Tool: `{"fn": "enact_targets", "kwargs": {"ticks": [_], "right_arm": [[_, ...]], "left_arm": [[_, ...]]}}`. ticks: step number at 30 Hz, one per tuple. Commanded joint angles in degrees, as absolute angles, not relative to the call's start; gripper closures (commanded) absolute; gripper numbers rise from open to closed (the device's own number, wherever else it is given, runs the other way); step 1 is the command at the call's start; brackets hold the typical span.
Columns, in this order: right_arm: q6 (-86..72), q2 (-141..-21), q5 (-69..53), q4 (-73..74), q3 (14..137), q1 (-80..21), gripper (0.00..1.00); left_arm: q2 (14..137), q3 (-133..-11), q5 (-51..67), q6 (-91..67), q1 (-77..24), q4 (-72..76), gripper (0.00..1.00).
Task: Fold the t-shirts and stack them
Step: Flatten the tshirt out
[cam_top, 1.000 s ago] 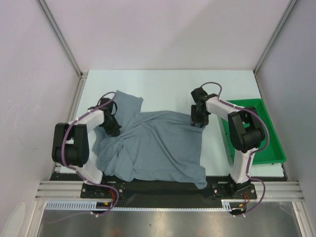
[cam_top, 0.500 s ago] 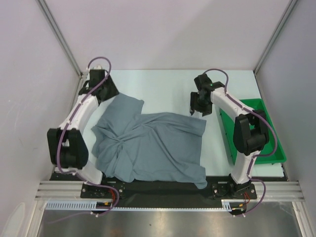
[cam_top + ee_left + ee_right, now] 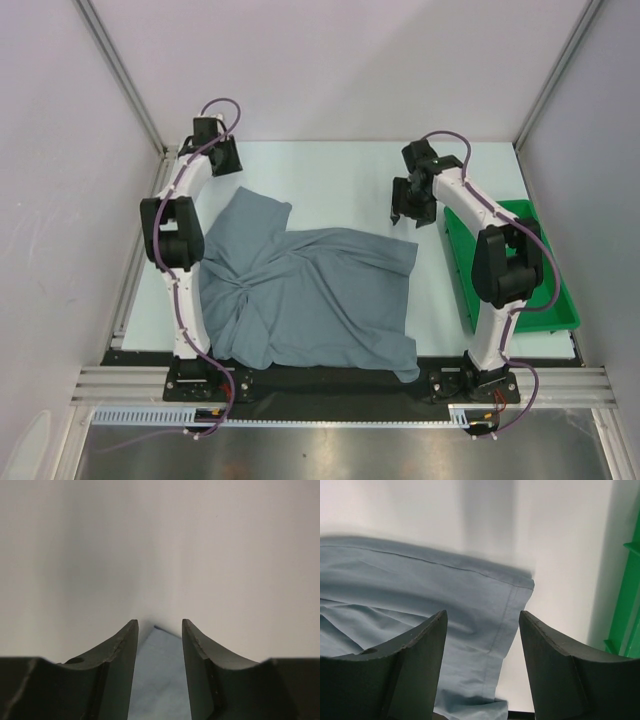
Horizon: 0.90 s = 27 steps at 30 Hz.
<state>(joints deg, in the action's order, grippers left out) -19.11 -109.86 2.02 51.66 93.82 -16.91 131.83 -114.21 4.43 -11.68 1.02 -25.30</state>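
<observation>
At the far left corner of the white surface (image 3: 330, 175), the left hand (image 3: 220, 157) is held with its fingers parted and nothing between them. The plain slate blue-grey cloth t-shirt (image 3: 310, 290) is spread, crumpled, over the middle of the surface. It is judged soft, light and limp, so it is best taken at a hemmed corner. The right hand (image 3: 410, 205) is held near its far right corner, opened wide and empty. A green plastic tray (image 3: 569, 300) is placed rightmost.
</observation>
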Motion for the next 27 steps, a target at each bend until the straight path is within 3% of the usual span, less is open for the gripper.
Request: {"fn": "enact_targets", "kwargs": {"ticks": [1,9,27], "right_arm": [[-18.1,-106.4,0.8,52.2,92.3,-16.0,0.35],[-17.9,-104.6,0.6,51.3,90.2,-14.9,0.35],[-18.5,-102.4,-0.7,49.7,86.0,-14.8,0.35]], "left_arm": [[131.7,-115.3,6.9,-8.1,1.9,-26.5,0.55],[134.6,-113.5,11.5,-7.4,2.0,-26.9,0.55],[135.7,-110.7,10.2,-5.9,2.1,-25.7,0.57]]}}
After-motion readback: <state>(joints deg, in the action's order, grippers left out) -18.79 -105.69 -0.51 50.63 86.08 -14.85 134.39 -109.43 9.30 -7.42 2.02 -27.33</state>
